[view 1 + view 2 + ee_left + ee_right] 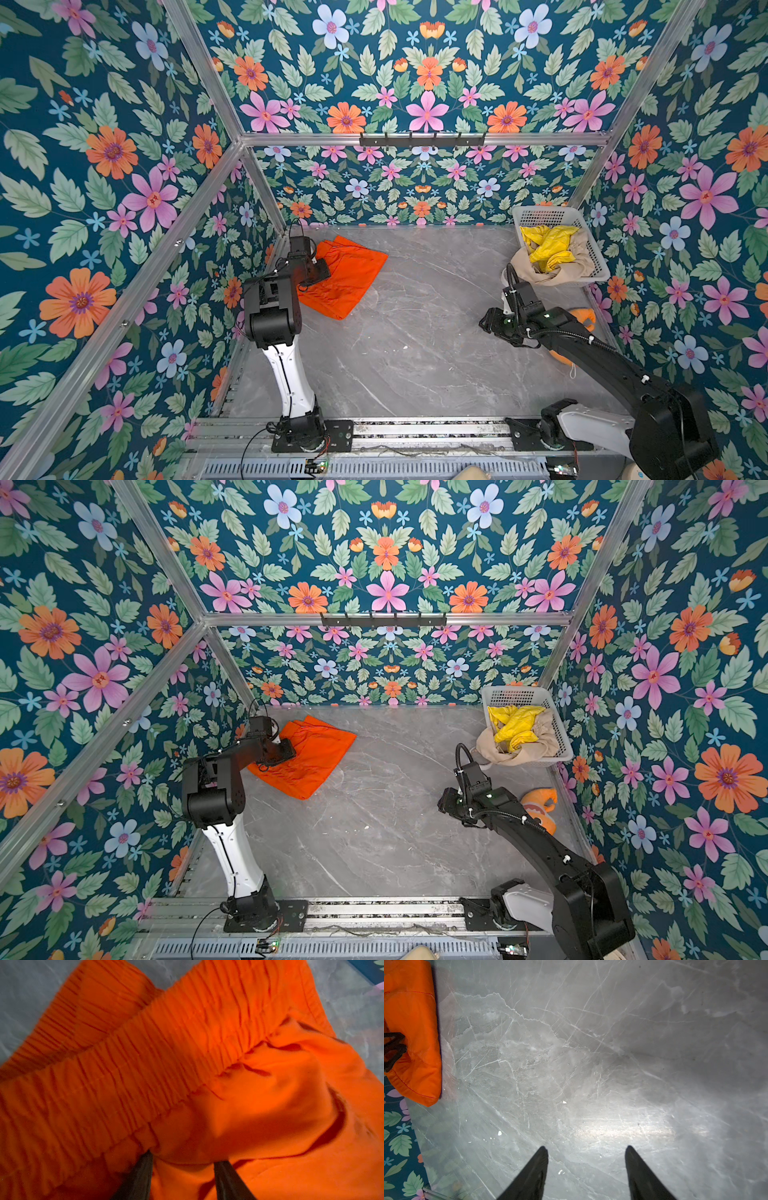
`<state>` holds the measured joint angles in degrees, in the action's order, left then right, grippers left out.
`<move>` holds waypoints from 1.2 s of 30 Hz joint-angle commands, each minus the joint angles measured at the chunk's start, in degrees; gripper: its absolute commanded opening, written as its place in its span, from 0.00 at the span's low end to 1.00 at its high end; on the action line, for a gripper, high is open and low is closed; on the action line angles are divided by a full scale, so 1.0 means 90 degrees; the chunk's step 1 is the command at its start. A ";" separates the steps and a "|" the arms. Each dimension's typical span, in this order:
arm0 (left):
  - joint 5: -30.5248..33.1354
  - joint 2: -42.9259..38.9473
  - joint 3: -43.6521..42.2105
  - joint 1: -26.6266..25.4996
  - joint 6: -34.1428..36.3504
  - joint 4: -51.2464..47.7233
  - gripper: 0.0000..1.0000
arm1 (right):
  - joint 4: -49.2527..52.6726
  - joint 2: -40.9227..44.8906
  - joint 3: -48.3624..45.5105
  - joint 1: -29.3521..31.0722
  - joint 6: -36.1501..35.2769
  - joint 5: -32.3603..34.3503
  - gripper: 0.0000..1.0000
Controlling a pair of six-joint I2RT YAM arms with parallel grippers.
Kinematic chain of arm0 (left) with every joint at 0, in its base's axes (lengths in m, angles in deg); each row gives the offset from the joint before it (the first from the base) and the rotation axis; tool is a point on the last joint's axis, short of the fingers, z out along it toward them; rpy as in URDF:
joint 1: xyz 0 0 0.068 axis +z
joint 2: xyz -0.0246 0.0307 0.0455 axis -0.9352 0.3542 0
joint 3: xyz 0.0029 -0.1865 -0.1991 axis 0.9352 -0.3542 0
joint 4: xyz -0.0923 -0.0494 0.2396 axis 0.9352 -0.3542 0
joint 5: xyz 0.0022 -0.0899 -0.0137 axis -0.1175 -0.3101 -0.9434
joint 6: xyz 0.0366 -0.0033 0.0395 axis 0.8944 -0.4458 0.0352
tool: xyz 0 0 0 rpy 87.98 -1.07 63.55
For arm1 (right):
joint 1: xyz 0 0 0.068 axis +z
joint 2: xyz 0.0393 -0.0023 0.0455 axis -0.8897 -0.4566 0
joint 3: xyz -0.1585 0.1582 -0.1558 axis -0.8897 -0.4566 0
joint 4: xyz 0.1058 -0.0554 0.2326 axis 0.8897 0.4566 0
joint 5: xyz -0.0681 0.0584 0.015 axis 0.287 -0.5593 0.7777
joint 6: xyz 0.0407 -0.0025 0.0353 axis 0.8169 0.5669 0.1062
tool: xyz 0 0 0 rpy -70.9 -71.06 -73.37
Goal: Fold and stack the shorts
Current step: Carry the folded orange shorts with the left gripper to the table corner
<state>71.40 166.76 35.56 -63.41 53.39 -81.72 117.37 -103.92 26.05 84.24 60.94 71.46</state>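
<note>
Now my left hand (pixel 185 1157) rests half-spread on the orange shorts (pixel 270 1095), the waistband (pixel 166 1053) just ahead of it, gripping nothing. My right hand (pixel 586 1147) hangs released and empty. The first fold is in hand, I judge: next, pinch that waistband and fold it across.

The left arm (pixel 286 374) stands up from the near edge of the table (pixel 415 353), bends at the elbow and reaches toward the far left corner. The left gripper (pixel 185 1157) tilts down with its jaws apart. The right arm (pixel 590 357) stretches low from the near right corner toward the middle. The right gripper (pixel 586 1147) hangs above the table, jaws parted and empty.
</note>
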 commanded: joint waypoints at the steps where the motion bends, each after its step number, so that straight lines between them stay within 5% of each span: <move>1: -0.0351 -0.0549 0.0006 -0.0118 -0.0051 -0.0484 0.51 | 0.0009 -0.0012 0.0087 -0.0003 0.0067 0.0042 0.60; 8: -0.0247 -0.1904 -0.0676 -0.1188 -0.0056 -0.0388 0.50 | -0.0018 0.0077 0.0342 0.0002 0.0023 0.0030 0.60; 14: -0.0095 -0.1277 -0.0695 -0.1986 -0.0015 -0.0068 0.49 | -0.0130 0.0193 0.0461 0.0004 -0.0021 -0.0127 0.60; 36: -0.0301 0.1341 0.1013 -0.1769 -0.1045 0.1055 0.49 | 0.0361 0.0935 0.0132 0.0003 -0.0051 0.0135 0.60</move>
<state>68.32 177.17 43.91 -79.89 45.70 -68.34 119.47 -96.01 27.32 84.20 60.48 71.48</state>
